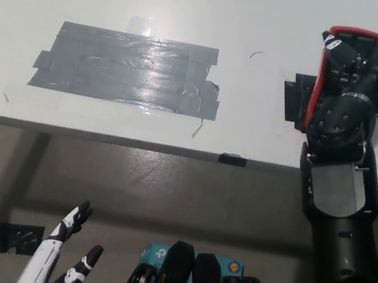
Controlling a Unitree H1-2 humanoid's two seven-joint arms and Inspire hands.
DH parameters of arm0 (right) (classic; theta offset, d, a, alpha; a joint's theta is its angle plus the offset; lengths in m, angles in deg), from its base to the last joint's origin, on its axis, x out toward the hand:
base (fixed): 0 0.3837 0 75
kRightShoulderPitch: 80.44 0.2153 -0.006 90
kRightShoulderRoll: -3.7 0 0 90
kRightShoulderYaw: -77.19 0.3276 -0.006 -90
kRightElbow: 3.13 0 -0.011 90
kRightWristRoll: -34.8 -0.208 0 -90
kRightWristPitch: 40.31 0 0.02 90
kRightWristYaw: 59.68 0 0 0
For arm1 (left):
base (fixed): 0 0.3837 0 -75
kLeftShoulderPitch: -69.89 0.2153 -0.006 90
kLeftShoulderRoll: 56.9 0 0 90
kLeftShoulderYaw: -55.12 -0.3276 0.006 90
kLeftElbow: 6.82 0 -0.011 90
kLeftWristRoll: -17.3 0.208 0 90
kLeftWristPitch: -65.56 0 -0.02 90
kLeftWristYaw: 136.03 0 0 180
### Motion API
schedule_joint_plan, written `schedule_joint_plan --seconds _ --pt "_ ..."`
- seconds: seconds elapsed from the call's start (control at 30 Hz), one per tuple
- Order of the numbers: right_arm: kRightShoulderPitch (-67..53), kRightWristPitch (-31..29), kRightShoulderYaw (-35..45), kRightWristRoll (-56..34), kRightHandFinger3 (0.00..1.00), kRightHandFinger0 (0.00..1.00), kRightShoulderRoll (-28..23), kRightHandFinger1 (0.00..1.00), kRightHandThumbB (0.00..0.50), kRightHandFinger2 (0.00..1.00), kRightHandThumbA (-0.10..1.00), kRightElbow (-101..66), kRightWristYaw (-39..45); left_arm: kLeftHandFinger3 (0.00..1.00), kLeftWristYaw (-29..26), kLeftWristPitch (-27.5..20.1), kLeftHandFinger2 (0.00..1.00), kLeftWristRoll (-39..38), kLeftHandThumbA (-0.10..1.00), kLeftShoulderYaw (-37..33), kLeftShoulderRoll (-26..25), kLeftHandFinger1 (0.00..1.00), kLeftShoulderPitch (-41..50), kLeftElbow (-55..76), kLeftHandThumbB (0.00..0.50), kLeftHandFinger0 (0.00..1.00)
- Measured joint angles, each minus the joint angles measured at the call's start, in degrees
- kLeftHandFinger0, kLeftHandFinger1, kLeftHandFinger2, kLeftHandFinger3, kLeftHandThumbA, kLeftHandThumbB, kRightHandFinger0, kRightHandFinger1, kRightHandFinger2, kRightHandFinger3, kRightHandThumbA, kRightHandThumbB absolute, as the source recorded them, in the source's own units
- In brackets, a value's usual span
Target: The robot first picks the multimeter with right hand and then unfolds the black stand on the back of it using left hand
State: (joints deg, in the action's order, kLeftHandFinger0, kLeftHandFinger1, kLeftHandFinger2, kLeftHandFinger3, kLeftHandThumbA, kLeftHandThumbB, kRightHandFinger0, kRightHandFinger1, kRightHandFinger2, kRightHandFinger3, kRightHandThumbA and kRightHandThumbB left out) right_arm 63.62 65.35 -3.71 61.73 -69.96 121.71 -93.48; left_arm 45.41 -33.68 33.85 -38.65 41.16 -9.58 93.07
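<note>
Idling low beside my body, my white left hand [60, 258] hangs with its fingers spread and nothing in it. Across the table [197, 11], past the grey tape patch [130, 69], my black right hand [364, 62] lies over the red multimeter [337, 50], fingers draped but, by my reading, not yet clamped. First step underway; next comes a firm squeeze and lift.

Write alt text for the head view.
The black right hand lies over the red multimeter at the white table's right end, grip unclear. A grey tape patch sits centre-left; the white left hand hangs open below the table edge.
</note>
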Motion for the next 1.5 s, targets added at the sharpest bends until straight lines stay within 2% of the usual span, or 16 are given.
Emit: schedule_joint_plan --seconds 0.2,0.4,0.7,0.87,1.0,1.27,1.4,1.5 --pt "2.37 0.95 0.25 -1.12 1.00 1.00 -0.19 1.00 0.466 1.00 0.95 3.59 -1.35 1.00 -0.02 -0.24 1.00 0.61 0.82 -0.19 -0.09 1.00 0.06 0.02 0.044 1.00" --pt "5.61 1.03 0.34 -2.77 1.00 1.00 -1.34 1.00 0.494 1.00 0.97 10.68 -1.66 1.00 -0.02 -0.80 1.00 0.86 0.81 -0.38 -0.10 1.00 0.27 -0.03 0.032 1.00" --pt "9.50 1.02 -0.01 -4.69 1.00 1.00 -2.35 1.00 0.499 1.00 0.95 15.98 -1.85 1.00 -0.02 -1.44 1.00 1.27 0.76 -0.51 -0.28 1.00 0.25 -0.03 0.038 1.00" --pt "9.93 1.01 -0.53 -5.56 1.00 1.00 -2.35 1.00 0.493 1.00 0.89 17.48 -2.21 1.00 0.00 -1.46 1.00 1.39 0.74 -0.49 -0.46 1.00 0.27 0.01 0.034 1.00" --pt "10.07 1.00 -0.57 -6.39 1.00 1.00 -2.49 1.00 0.486 1.00 0.92 20.08 -2.46 1.00 0.01 -1.46 1.00 1.43 0.72 -0.49 -0.65 1.00 0.28 0.04 0.030 1.00" --pt "10.42 1.47 -0.55 -7.92 1.00 1.00 -2.71 1.00 0.491 1.00 0.92 22.68 -3.13 1.00 0.00 -1.93 1.00 1.59 0.73 -0.51 -1.03 1.00 0.26 -0.03 0.027 1.00" --pt "10.98 1.63 -0.34 -8.74 1.00 1.00 -2.76 1.00 0.465 1.00 0.87 23.51 -3.69 1.00 -0.01 -2.25 1.00 1.67 0.75 -0.51 -1.06 1.00 0.26 -0.03 0.024 1.00" --pt "11.49 1.62 -0.12 -9.52 1.00 1.00 -2.98 1.00 0.475 1.00 0.87 23.74 -4.04 1.00 -0.01 -2.46 1.00 1.82 0.75 -0.50 -1.10 1.00 0.24 -0.06 0.024 1.00"
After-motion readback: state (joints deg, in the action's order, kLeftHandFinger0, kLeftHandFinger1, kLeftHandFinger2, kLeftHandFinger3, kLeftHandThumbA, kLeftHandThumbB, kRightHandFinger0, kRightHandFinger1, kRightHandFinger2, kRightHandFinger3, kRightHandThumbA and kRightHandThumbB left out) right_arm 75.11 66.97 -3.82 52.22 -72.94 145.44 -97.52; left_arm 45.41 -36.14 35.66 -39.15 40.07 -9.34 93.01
